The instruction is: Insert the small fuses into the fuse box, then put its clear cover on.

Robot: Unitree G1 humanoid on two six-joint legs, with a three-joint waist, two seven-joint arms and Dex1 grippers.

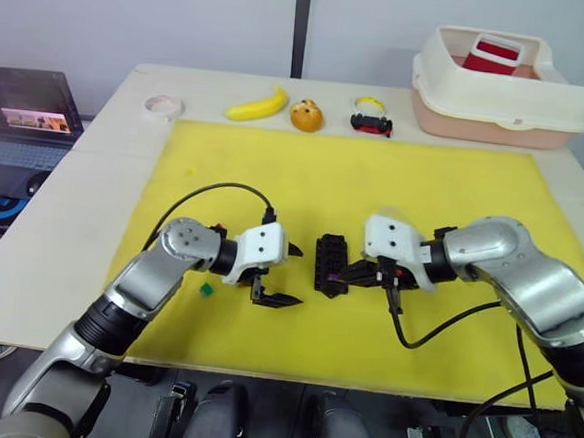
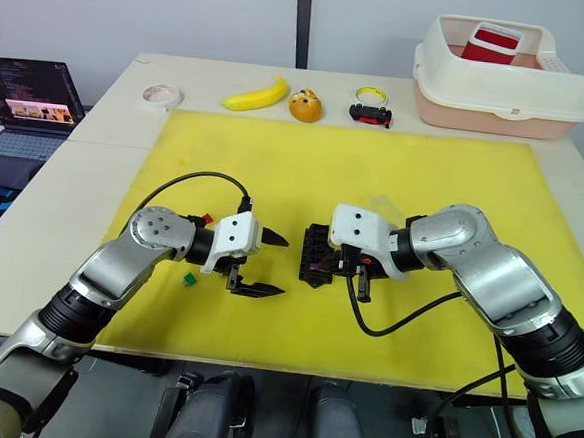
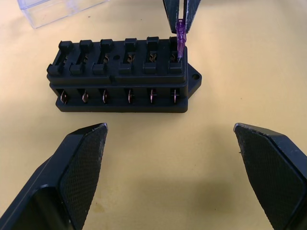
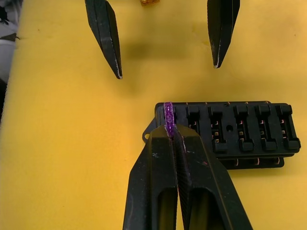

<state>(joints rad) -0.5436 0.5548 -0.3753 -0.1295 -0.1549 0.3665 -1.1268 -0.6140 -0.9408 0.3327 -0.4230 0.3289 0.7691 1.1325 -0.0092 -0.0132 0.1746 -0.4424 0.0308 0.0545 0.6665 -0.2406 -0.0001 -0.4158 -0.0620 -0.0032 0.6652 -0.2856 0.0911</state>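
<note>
The black fuse box (image 1: 331,265) lies mid-mat between both grippers, its slots empty in the left wrist view. My right gripper (image 4: 168,132) is shut on a purple fuse (image 4: 168,114), holding it over the end slot at the box's near corner (image 3: 178,64). My left gripper (image 1: 286,275) stands open just left of the box, apart from it, with nothing between its fingers. A green fuse (image 1: 206,290) and a red fuse (image 2: 205,216) lie on the mat near my left forearm. The clear cover (image 3: 53,9) rests on the mat beyond the box.
The yellow mat (image 1: 276,168) covers a white table. Along the back edge sit a tape roll (image 1: 165,105), a banana (image 1: 257,104), an orange object (image 1: 306,115), a toy car (image 1: 371,122) and a cream bin (image 1: 501,93). A laptop (image 1: 29,110) stands off to the left.
</note>
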